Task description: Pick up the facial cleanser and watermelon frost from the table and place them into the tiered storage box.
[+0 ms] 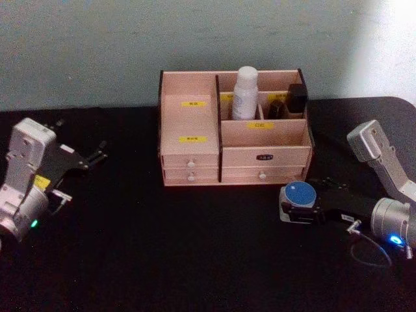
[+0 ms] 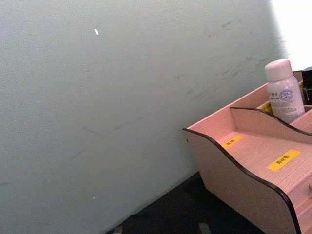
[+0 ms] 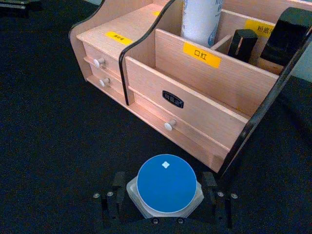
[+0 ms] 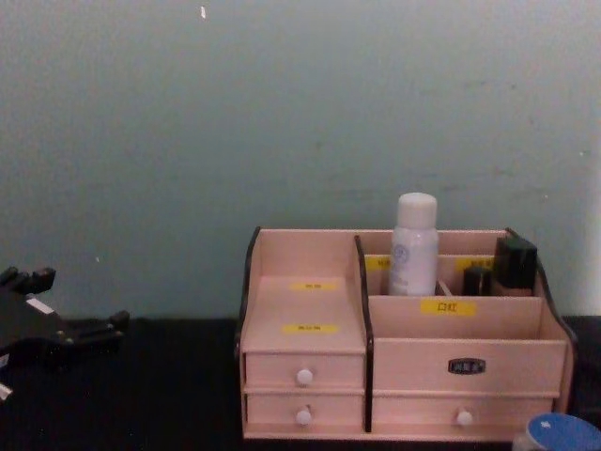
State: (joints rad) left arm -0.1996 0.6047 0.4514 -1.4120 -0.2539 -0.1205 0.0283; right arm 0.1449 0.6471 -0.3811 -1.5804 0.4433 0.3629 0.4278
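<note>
Right gripper (image 3: 164, 187) open around jar (image 1: 298, 194), near right of box (image 1: 195, 123), cleanser (image 1: 245, 91) upright inside, left gripper (image 1: 83, 174) open far left.

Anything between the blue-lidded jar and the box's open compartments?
Nothing loose. The squat clear blue-lidded jar, between the open right pincer's fingers, faces the pale wooden tiered box's drawer front; its front wall must be cleared.

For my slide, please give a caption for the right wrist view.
Right hand is open around the watermelon frost before the tiered storage box; facial cleanser stands inside.
</note>
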